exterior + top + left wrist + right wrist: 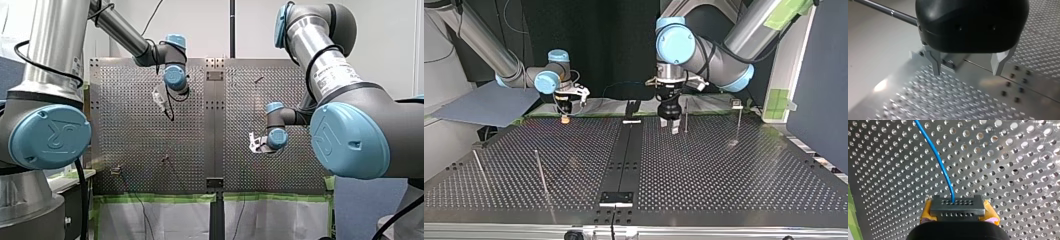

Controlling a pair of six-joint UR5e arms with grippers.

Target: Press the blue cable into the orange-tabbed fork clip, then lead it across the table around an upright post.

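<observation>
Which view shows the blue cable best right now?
Right wrist view: the blue cable runs in plain sight from my right hand across the perforated table. In the front, top and left wrist views I cannot make it out.

In the top view, with the table's [724, 170] middle strip [626, 150] as dial centre, my right gripper [565, 117] sits at ten o'clock and my left gripper [671, 125] at one o'clock, near the strip. A post [685, 114] stands just at three o'clock of my left gripper, a second post [738, 122] farther that way. Two nearer posts [541, 172] stand at eight o'clock. In the right wrist view the cable [940, 165] runs from my right gripper toward eleven o'clock over the table.
</observation>
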